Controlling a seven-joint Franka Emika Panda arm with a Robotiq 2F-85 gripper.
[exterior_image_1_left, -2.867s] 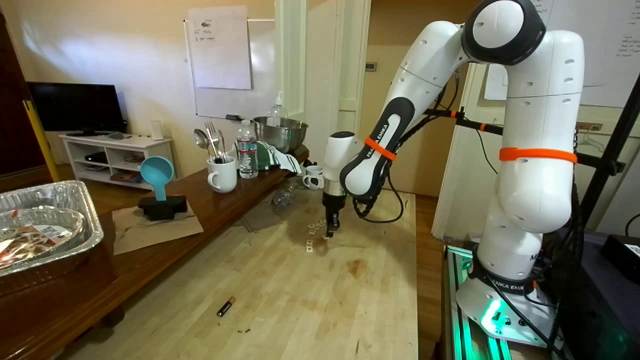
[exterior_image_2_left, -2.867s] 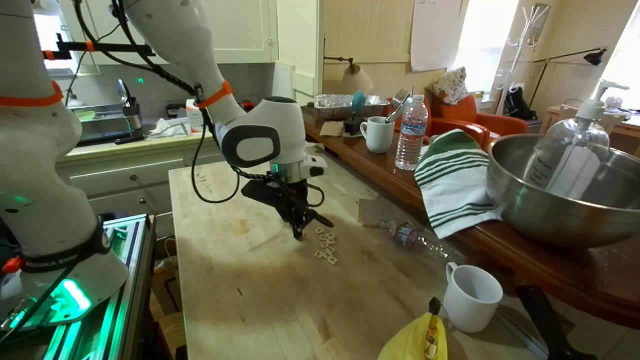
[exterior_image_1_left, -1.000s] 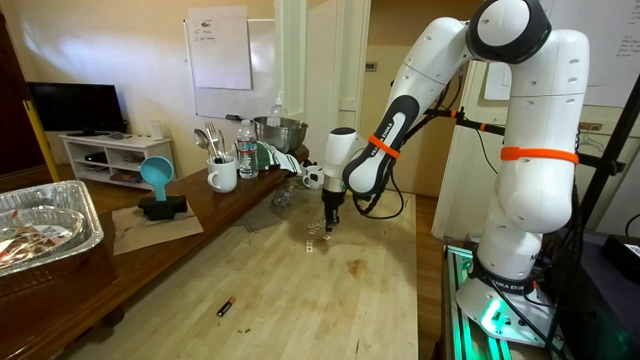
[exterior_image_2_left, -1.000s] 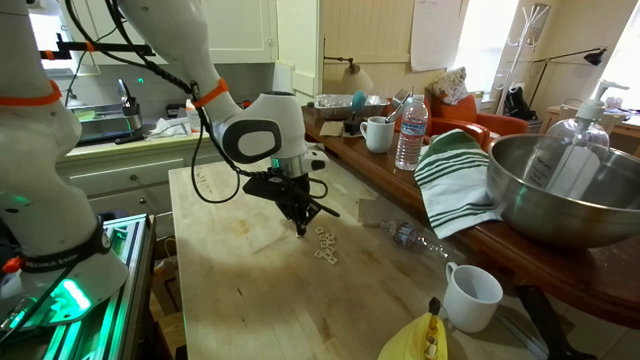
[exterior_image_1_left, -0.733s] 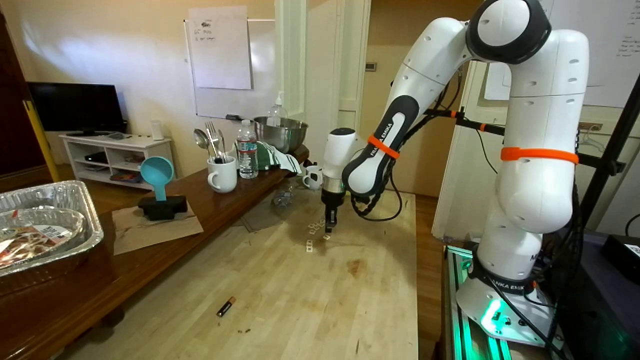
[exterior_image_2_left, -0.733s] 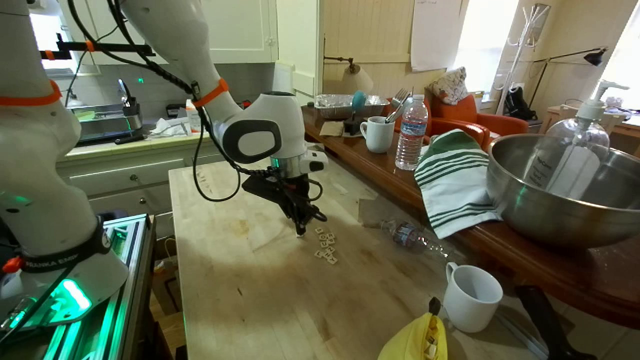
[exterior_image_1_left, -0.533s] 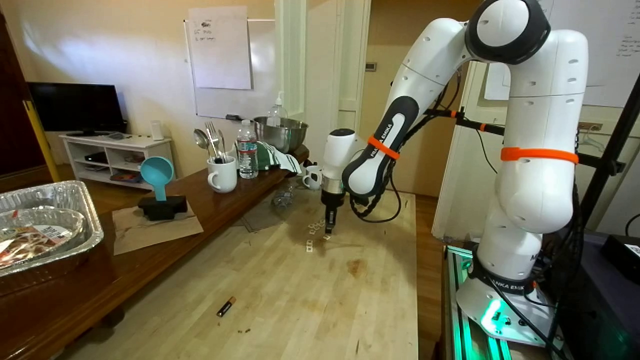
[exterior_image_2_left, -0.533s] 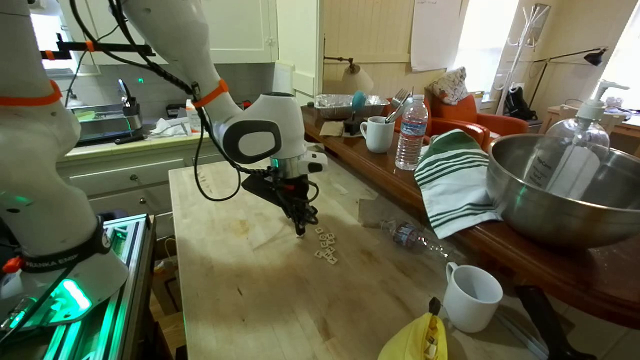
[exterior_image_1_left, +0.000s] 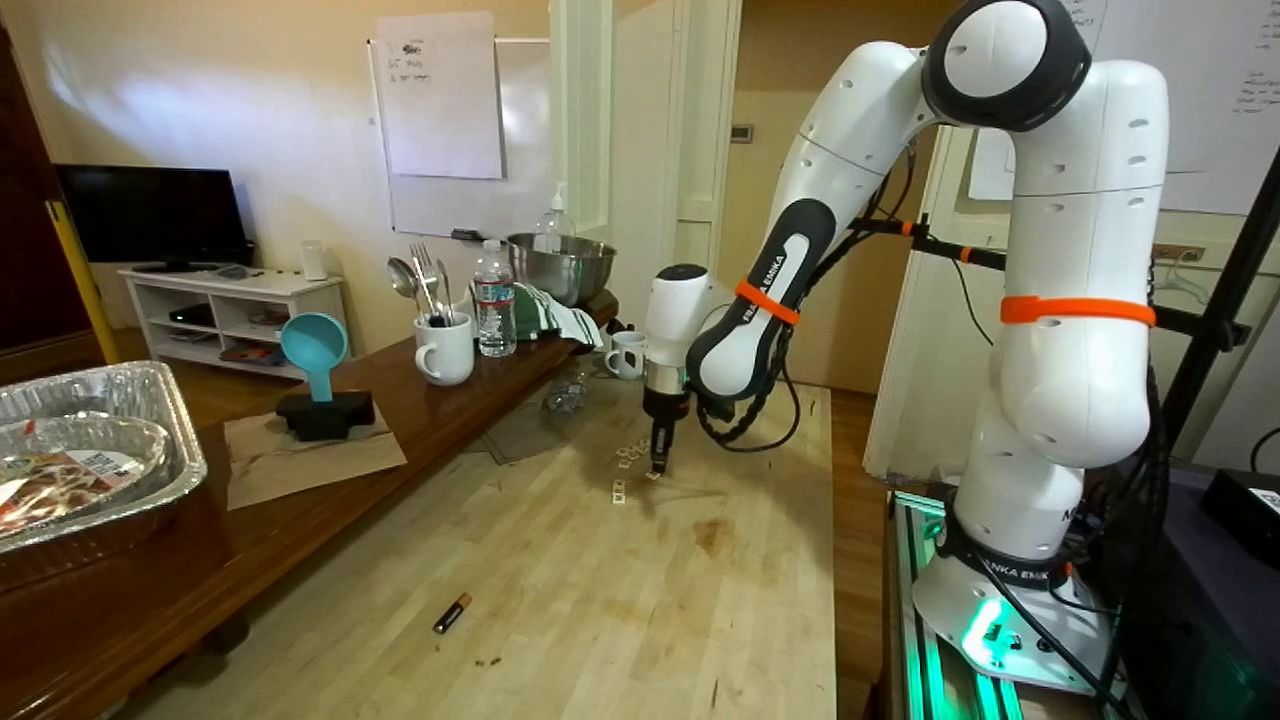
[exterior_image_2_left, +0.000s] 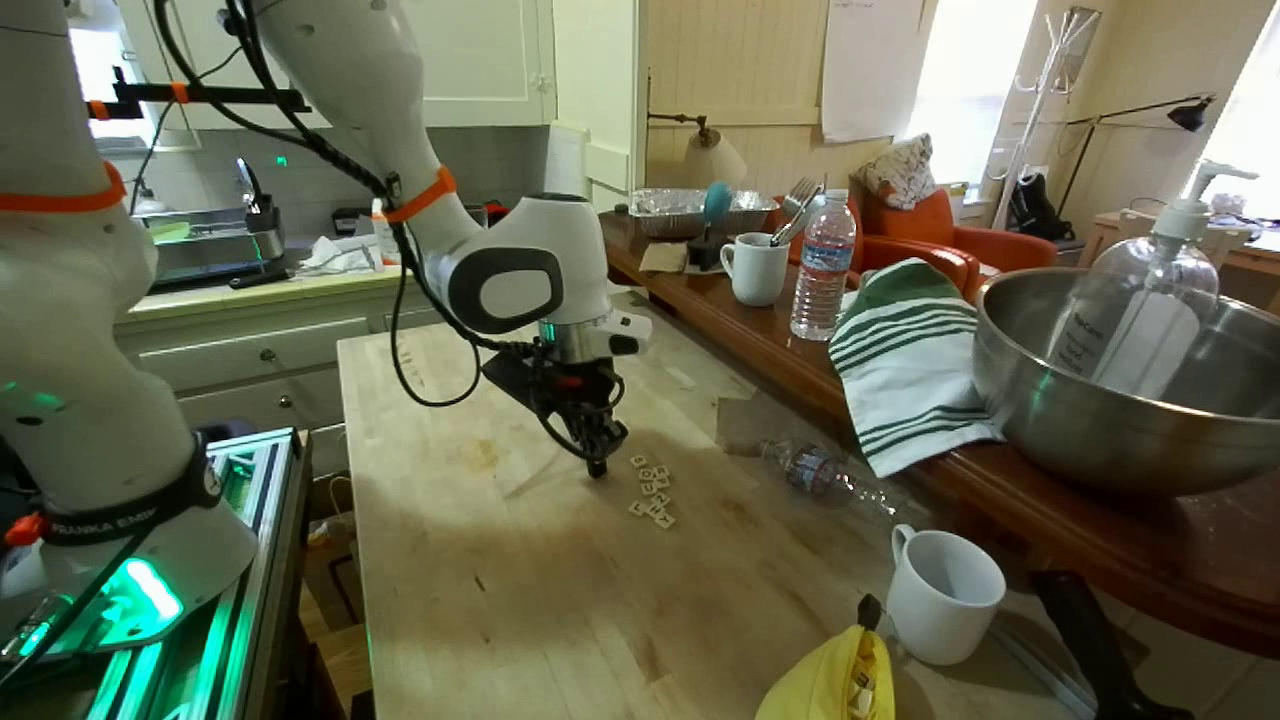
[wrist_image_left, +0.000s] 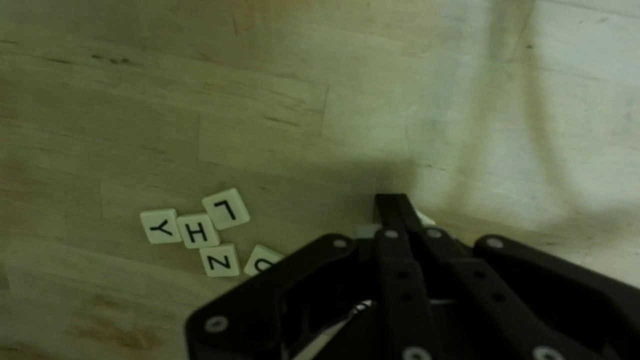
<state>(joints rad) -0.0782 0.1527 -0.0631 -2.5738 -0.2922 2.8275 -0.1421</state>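
Observation:
My gripper (wrist_image_left: 392, 200) points down at the tabletop with its two fingertips together and nothing visible between them. It also shows low over the table in both exterior views (exterior_image_1_left: 657, 468) (exterior_image_2_left: 597, 472). A cream tile (wrist_image_left: 425, 219) peeks out right beside the fingers in the wrist view, mostly hidden behind them; whether they touch it I cannot tell. To the left in the wrist view lie loose letter tiles: an L tile (wrist_image_left: 226, 208), an H tile (wrist_image_left: 198, 230), a Y tile (wrist_image_left: 160, 226), an N or Z tile (wrist_image_left: 220, 260) and a round-lettered tile (wrist_image_left: 262, 259) partly covered by the gripper.
A crushed plastic bottle (exterior_image_2_left: 825, 472), a white mug (exterior_image_2_left: 945, 597) and a yellow pouch (exterior_image_2_left: 835, 675) are on the table. A battery (exterior_image_1_left: 452, 613) lies on the wood. A raised brown counter (exterior_image_1_left: 400, 420) holds a mug with cutlery (exterior_image_1_left: 444, 350), a water bottle (exterior_image_1_left: 495, 305) and a steel bowl (exterior_image_2_left: 1130, 440).
Since a second ago my gripper has turned about its upright axis and come down closer to the table beside the single tile. Earlier it had lifted slightly. The tiles look unmoved.

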